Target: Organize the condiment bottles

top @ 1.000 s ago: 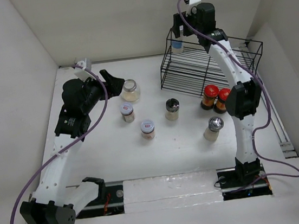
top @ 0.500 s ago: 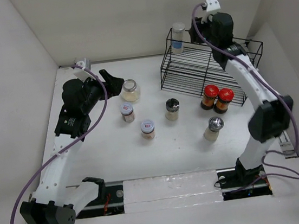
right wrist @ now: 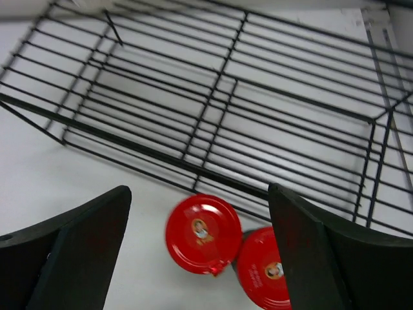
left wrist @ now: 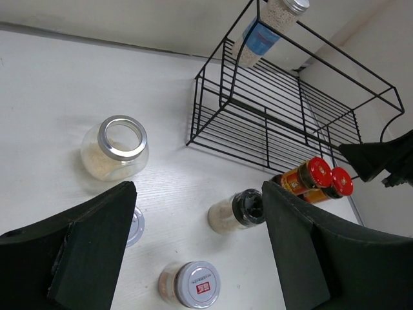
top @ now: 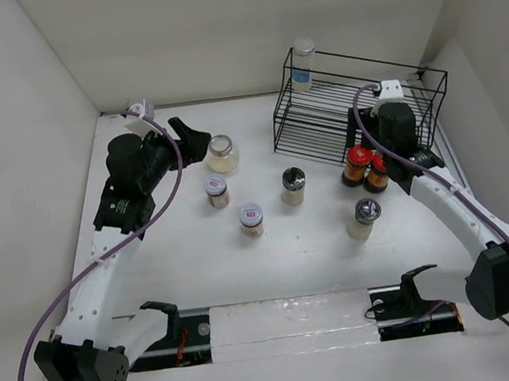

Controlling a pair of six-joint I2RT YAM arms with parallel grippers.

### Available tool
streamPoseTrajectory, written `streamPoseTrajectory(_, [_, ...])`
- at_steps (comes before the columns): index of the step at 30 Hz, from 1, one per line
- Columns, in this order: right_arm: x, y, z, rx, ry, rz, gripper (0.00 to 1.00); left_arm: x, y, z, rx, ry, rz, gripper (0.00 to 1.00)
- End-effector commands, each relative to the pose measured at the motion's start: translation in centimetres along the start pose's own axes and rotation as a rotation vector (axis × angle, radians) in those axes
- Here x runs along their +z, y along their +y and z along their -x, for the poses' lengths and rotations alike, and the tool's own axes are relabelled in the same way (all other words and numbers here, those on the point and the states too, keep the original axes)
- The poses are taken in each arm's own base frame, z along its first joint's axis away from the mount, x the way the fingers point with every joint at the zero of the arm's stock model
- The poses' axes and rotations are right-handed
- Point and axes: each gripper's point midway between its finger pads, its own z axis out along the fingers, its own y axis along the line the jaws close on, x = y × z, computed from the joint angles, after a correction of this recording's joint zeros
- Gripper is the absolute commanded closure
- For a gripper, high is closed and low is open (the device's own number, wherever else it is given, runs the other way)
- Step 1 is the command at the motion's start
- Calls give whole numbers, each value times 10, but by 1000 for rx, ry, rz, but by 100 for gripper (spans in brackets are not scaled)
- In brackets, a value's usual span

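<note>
A blue-labelled bottle point(top: 303, 62) stands alone on the top left corner of the black wire rack point(top: 356, 113). Two red-capped bottles point(top: 357, 163) point(right wrist: 203, 234) stand on the table in front of the rack. My right gripper point(top: 373, 153) point(right wrist: 200, 258) is open and empty above them. My left gripper point(top: 194, 140) point(left wrist: 200, 258) is open and empty beside a wide silver-lidded jar point(top: 222, 153) point(left wrist: 115, 146). A silver-lidded jar point(top: 217, 191), a white-lidded jar point(top: 251, 219) point(left wrist: 192, 284), a dark-lidded jar point(top: 293, 186) point(left wrist: 237, 210) and a silver-topped jar point(top: 363, 218) stand mid-table.
White walls enclose the table on the left, back and right. The rack point(right wrist: 226, 110) sits at the back right, its lower shelf bare. A white strip point(top: 289, 321) runs along the near edge between the arm bases.
My right gripper let go of the blue-labelled bottle on the rack top, then swung down and forward to above the red-capped bottles. The left arm has not moved.
</note>
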Motion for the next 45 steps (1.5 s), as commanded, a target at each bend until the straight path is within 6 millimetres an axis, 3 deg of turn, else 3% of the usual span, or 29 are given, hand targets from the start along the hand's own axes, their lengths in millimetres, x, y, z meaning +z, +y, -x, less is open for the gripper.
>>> streamPoseTrajectory(1, [-6,-13,-9,10,37,-8,7,3,-1,7,-5,-27,-6,25])
streamPoseTrajectory(8, [17,-5,-46,-10,169,88,3,0,-4,8,-3,-31,-19,25])
streamPoseTrajectory(14, [-2,-13,-26,-19,83,10,7,3,-2,6,-5,-23,-14,25])
streamPoseTrajectory(17, [-3,-8,-26,-15,72,37,8,5,-3,5,-5,-18,-22,25])
streamPoseTrajectory(18, [1,-6,-39,-22,115,48,8,5,-3,5,-5,-18,-22,25])
streamPoseTrajectory(23, [4,0,-67,-28,193,71,11,3,-5,7,-3,-26,-27,25])
streamPoseTrajectory(30, [16,2,-89,-44,252,62,11,3,-6,7,-3,-22,-35,25])
streamPoseTrajectory(39, [28,3,-101,-57,280,44,8,3,-6,7,-3,-22,-35,25])
streamPoseTrajectory(45, [24,20,-114,-84,304,65,22,2,-8,6,-2,-17,-43,25])
